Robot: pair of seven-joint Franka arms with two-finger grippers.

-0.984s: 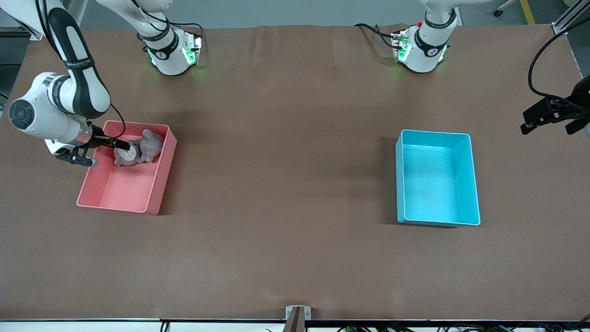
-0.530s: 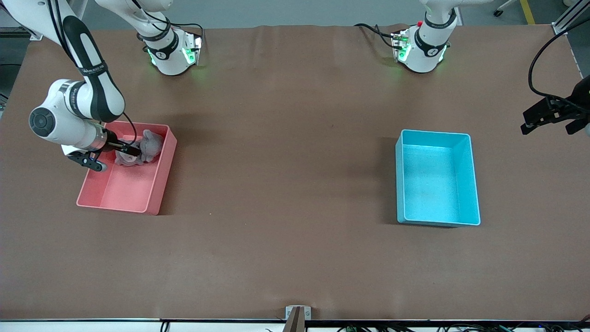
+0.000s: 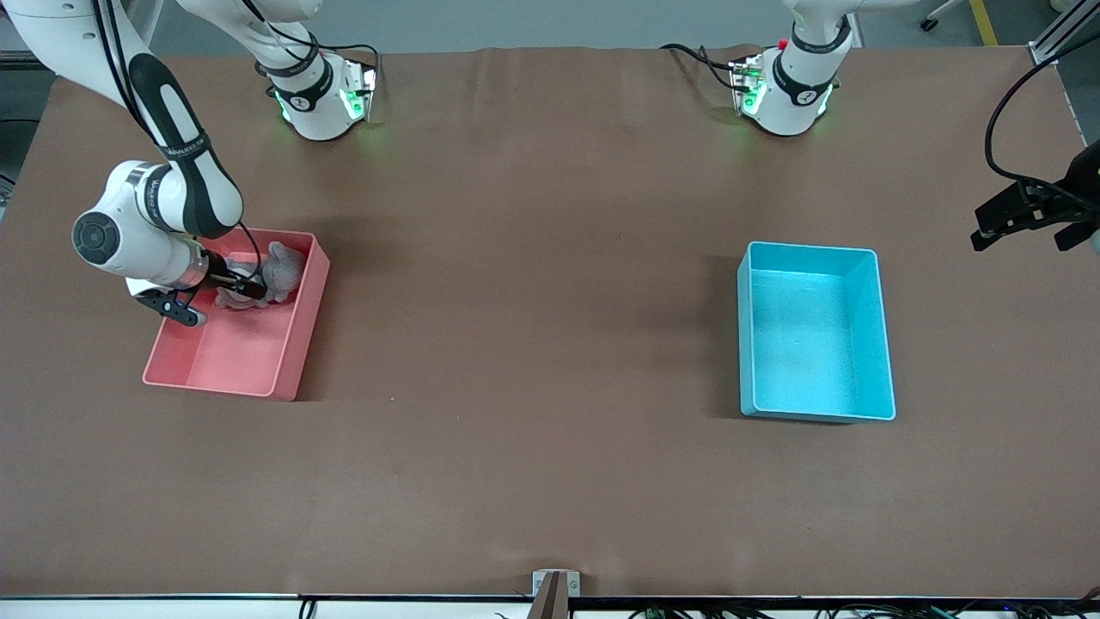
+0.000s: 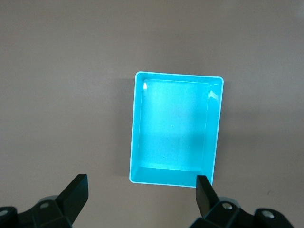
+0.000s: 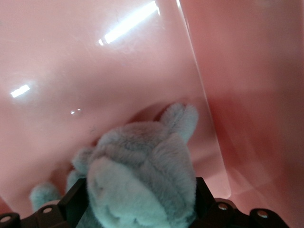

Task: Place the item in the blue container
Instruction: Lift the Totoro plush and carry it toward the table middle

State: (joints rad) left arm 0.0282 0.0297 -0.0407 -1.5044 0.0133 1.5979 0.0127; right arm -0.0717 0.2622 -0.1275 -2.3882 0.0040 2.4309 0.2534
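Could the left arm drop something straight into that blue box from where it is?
Probably yes. The left tool hangs open in the air with the blue container in plain sight below it, empty and uncovered. But it holds nothing; the grey plush toy is between the right tool's fingers, not yet gripped.

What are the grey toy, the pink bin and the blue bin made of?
Grey stuffed animal toy: looks like plush fabric, matte; fuzzy pile shows between the right claw fingers.
Pink rectangular bin: likely moulded plastic, glossy; bright light streaks on its inner walls.
Light blue rectangular container: likely the same plastic, semi-gloss; thin even rim, soft glare inside.
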